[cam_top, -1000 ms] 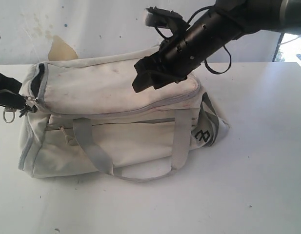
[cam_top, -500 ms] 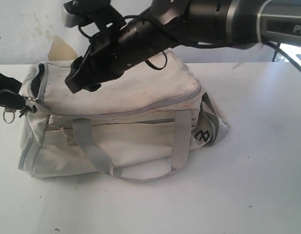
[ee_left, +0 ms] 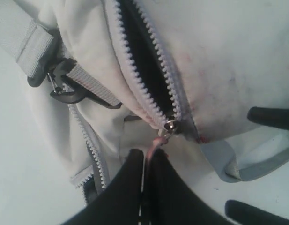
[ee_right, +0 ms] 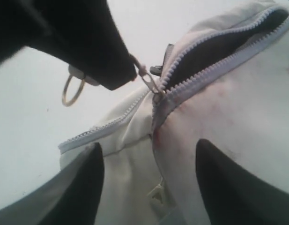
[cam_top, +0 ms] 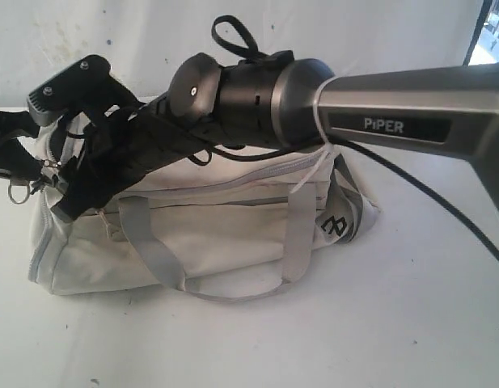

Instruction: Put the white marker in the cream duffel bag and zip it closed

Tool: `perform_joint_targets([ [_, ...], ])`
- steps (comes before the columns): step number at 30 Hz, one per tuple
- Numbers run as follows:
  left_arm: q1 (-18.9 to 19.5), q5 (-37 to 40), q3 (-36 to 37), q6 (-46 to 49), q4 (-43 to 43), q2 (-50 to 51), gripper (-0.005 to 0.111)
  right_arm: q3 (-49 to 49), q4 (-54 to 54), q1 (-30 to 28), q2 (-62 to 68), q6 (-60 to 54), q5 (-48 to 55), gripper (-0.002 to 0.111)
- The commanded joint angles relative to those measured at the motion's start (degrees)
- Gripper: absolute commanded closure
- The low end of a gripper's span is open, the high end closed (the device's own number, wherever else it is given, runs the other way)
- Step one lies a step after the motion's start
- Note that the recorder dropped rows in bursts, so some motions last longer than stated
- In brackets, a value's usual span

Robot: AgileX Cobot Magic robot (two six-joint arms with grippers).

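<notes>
Cream duffel bag, left tool pinching zipper

Bright, flat daylight washes out all three views. In the exterior view the white tabletop is nearly blown out, glare flares at the upper right corner, and the soft cream fabric duffel bag casts a faint shadow on its near side. The wrist views keep the grey zipper teeth sharp. The pinkish zipper pull is soft, and the black fingers of the right gripper blur into featureless silhouettes.
</notes>
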Motion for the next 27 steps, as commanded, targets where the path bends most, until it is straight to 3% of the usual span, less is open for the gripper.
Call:
perform_joint_targets([
  [1,0.4,-1.2,-0.3,-4.9,-0.4,-0.8,0.107,-0.2,0.0,1.5,0.5,-2.6,-3.8,0.054],
  [12,0.4,0.8,-0.3,-21.0,-1.5,1.6,0.107,-0.2,-2.7,2.3,3.3,-7.2,-6.9,0.054],
  [18,0.4,1.3,-0.4,-21.2,-6.5,1.6,0.107,-0.2,-2.8,2.3,3.3,-15.9,-8.2,0.06],
  [23,0.4,0.1,-0.4,-19.4,-9.6,1.6,0.107,-0.2,-2.8,2.3,3.3,-17.7,-8.2,0.041],
  [27,0.4,-1.5,-0.4,-19.2,-11.7,1.6,0.107,-0.2,-2.8,2.3,3.3,-17.7,-8.2,0.039],
])
